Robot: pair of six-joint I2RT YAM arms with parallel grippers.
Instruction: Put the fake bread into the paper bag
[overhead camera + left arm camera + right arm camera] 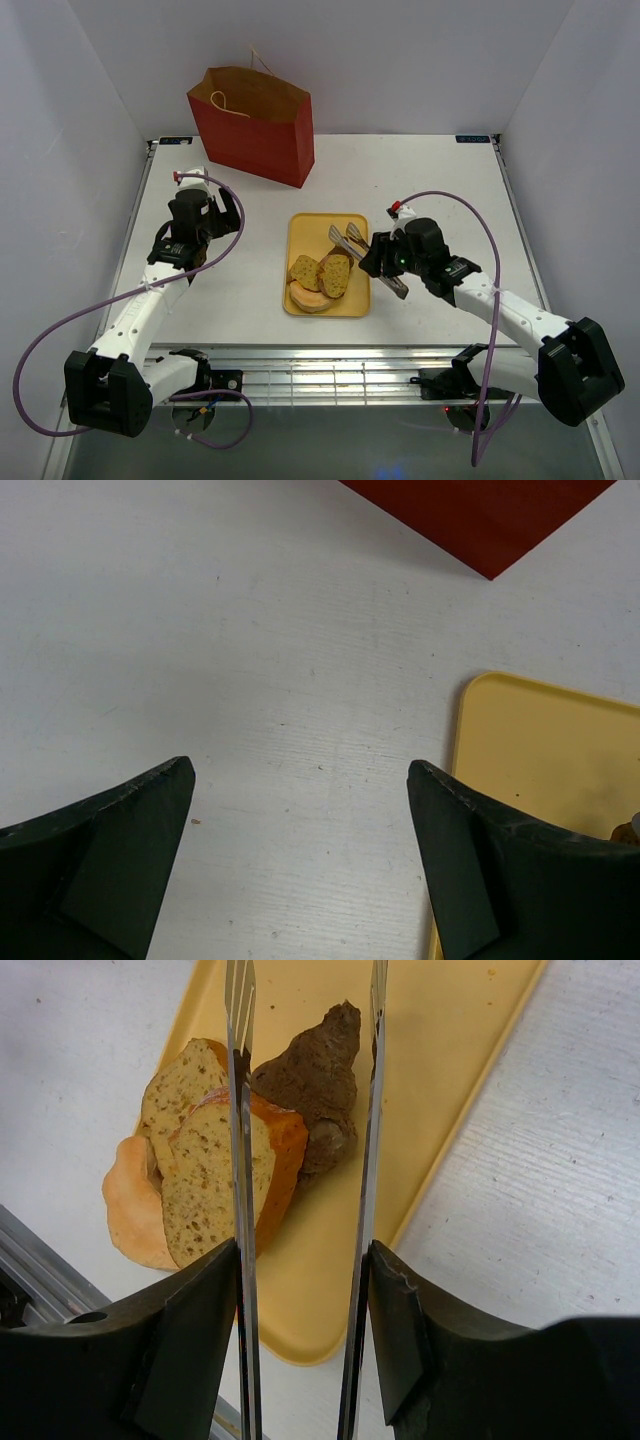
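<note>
The right claw (383,256) is pinching a pair of metal tongs (352,240). In the wrist view the two thin blades are running out between its fingers (190,1330), one blade lying against the inside of each finger, so the claw is pressed onto the tongs rather than standing free. It is hovering at the right edge of the yellow tray (312,225), with the blades reaching out ahead of it over the tray.

The fake bread (320,276) is sitting on that tray, just ahead of the right claw. Two tan speckled slices (205,1175) with orange-brown crust are leaning together under and just left of the left blade. A pale bun (128,1215) is lying on their far side from the claw's centre line. A dark brown lump (312,1072) is resting between the two blades near their tips; I cannot tell whether the blades are touching it.

The left claw (300,770) is hanging spread wide over the bare white table (250,630), with nothing between its fingers. The tray's corner is showing just beside its right finger.

The paper bag (256,124) is standing upright with its mouth open, beyond the left claw and a little to its right, well apart from the right claw.
</note>
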